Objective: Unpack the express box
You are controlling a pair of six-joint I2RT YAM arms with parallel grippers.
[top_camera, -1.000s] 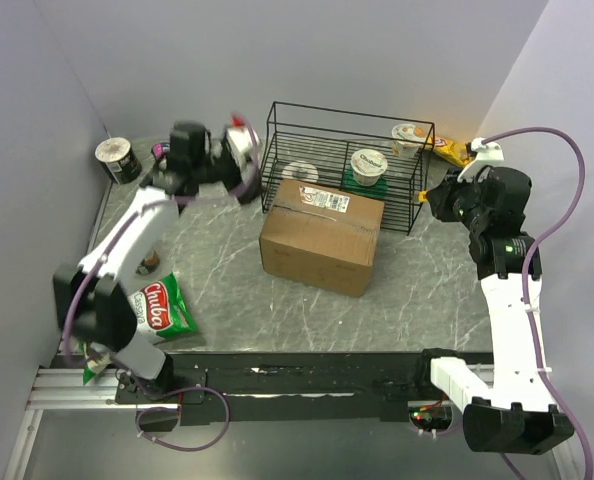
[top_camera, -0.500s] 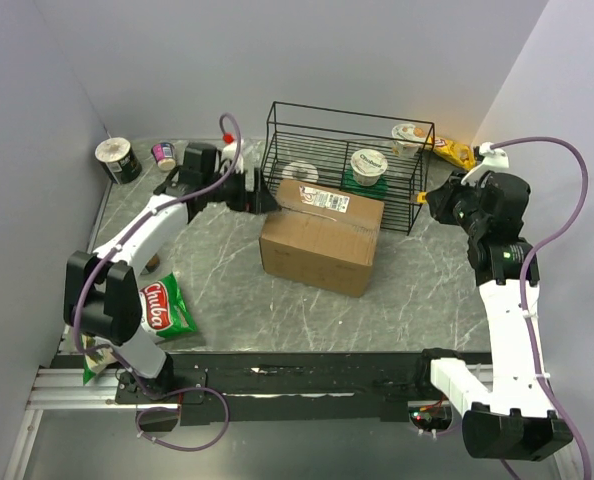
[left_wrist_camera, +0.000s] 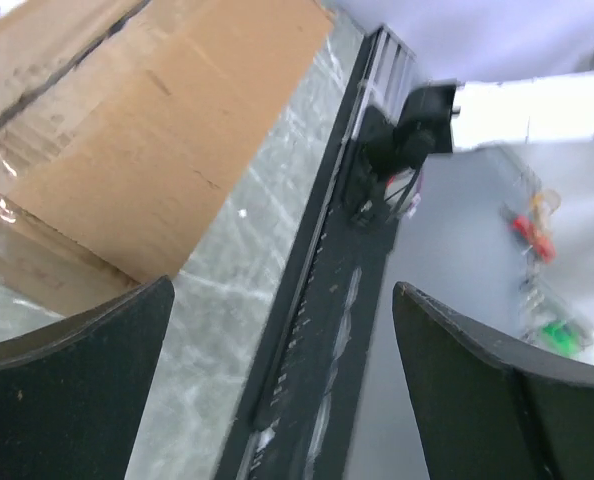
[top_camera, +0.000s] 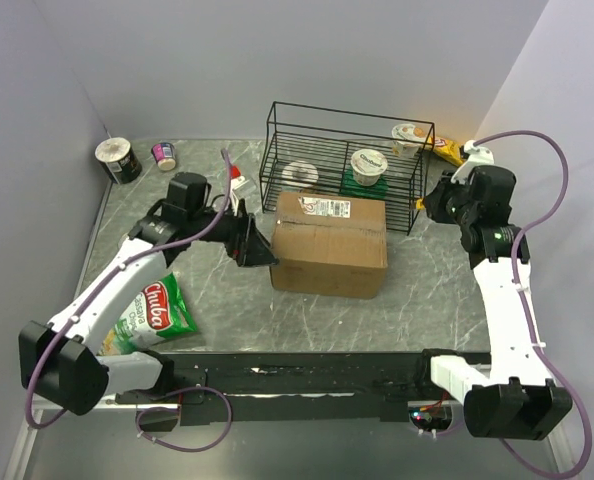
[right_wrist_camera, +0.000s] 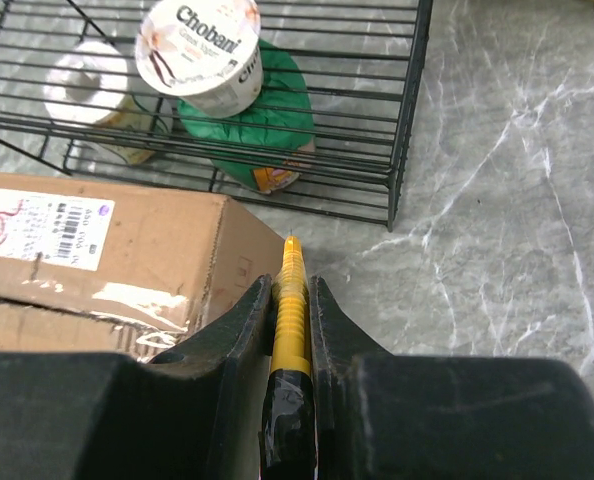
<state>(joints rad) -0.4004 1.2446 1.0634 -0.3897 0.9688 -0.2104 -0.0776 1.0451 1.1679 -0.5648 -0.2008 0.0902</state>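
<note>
Left hand (top_camera: 265, 245), splayed, beside express box (top_camera: 332, 250)

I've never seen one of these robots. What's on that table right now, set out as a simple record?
Express box: brown carton, mid-table, flaps shut, seam taped, white label on top
Left hand: open, beside the box's left end; contact unclear
Right hand: shut on a thin yellow tool, near the box's far right corner
Wire basket: behind the box, Chobani cup inside
Chip bag: green, near the table's left edge
</note>
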